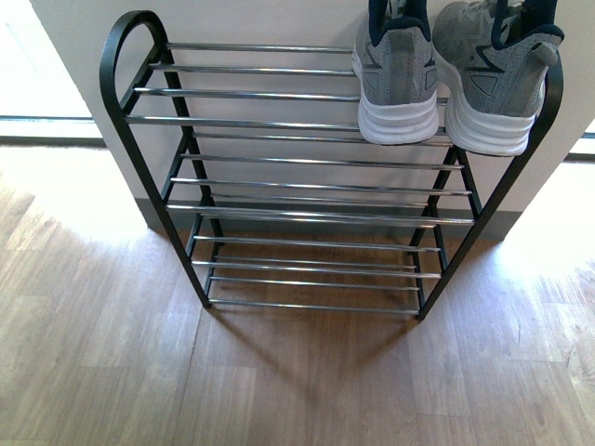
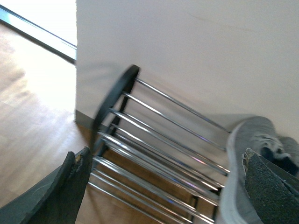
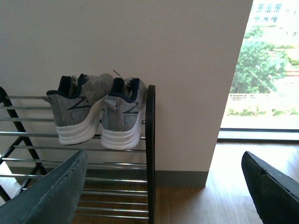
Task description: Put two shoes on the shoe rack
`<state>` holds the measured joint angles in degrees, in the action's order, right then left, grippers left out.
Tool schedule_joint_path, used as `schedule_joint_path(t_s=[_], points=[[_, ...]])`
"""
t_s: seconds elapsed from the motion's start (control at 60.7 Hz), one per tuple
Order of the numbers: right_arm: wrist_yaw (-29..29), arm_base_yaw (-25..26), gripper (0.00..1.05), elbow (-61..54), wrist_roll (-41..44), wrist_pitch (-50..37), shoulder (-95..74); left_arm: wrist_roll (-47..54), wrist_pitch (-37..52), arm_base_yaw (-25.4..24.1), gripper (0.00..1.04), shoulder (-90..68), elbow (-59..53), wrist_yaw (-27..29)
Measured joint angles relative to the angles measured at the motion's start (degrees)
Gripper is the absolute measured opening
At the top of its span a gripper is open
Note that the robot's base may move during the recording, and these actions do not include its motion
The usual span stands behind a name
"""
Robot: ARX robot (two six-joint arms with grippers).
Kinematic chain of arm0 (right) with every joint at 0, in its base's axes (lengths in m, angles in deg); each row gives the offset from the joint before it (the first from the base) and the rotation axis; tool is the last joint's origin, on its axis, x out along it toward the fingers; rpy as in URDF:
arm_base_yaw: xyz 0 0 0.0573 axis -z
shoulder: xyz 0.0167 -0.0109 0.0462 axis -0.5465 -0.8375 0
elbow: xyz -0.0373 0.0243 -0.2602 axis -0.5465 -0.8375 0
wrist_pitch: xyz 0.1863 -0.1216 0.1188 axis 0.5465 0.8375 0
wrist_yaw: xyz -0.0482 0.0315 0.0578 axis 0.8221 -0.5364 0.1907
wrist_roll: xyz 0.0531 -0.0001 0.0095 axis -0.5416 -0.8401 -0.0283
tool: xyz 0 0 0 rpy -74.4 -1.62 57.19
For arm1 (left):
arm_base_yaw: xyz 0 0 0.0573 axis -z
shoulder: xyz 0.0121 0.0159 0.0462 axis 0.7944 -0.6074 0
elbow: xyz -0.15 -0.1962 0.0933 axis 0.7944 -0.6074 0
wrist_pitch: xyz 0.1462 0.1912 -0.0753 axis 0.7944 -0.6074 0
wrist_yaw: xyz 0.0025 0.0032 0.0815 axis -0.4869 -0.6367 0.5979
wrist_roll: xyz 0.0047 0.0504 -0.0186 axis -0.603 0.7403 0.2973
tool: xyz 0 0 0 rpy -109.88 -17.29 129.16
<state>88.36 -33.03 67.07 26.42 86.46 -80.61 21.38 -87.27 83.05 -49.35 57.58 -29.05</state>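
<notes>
Two grey knit sneakers with white soles stand side by side, heels toward me, on the top tier of the shoe rack [image 1: 279, 121] at its right end: one shoe [image 1: 397, 84] and the other shoe [image 1: 493, 88] by the right frame. Neither arm shows in the front view. My left gripper [image 2: 166, 186] is open and empty, above the rack, with one shoe [image 2: 238, 177] beside its finger. My right gripper [image 3: 166, 186] is open and empty, back from the rack's right side frame [image 3: 150, 154]; both shoes [image 3: 77, 116] [image 3: 122, 119] show in that view.
The rack stands against a white wall [image 1: 279, 23] on a wood floor [image 1: 279, 381]. Its lower tiers hold nothing. A window with trees outside [image 3: 266, 70] lies to the right of the wall; bright floor lies to the left [image 1: 46, 56].
</notes>
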Motion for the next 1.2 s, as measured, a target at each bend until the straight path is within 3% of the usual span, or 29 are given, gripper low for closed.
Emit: schedule_joint_path(t_s=[0.214,0.395,0.412,0.494,0.577,0.676,0.84,0.989,1.055,1.203], points=[[0.00,0.00,0.96,0.00,0.00,0.00,0.00,0.44,-12.24,-1.20,0.95,24.13,-13.09,9.53],[0.02,0.00,0.96,0.00,0.00,0.00,0.00,0.50,-11.98,-1.42,0.95,28.85,-15.72,8.61],[0.02,0.00,0.96,0.00,0.02,0.00,0.00,1.95,-11.10,-1.64,0.95,29.07,-16.09,7.63],[0.07,0.00,0.96,0.00,0.00,0.00,0.00,14.67,7.06,-6.34,0.79,34.25,-24.61,-9.40],[0.02,0.00,0.96,0.00,0.00,0.00,0.00,25.20,16.11,-9.99,0.65,38.34,-29.94,-18.43],[0.00,0.00,0.96,0.00,0.00,0.00,0.00,33.14,17.31,-14.43,0.42,42.40,-33.97,-23.63],[0.00,0.00,0.96,0.00,0.02,0.00,0.00,36.17,16.96,-20.06,0.03,47.56,-38.75,-29.09],[0.00,0.00,0.96,0.00,0.02,0.00,0.00,36.50,15.93,-23.06,0.01,50.82,-40.92,-32.28],[0.00,0.00,0.96,0.00,0.02,0.00,0.00,36.63,15.15,-27.36,0.01,52.35,-41.75,-37.83],[0.00,0.00,0.96,0.00,0.02,0.00,0.00,36.65,13.94,-30.14,0.01,55.19,-43.28,-39.21]])
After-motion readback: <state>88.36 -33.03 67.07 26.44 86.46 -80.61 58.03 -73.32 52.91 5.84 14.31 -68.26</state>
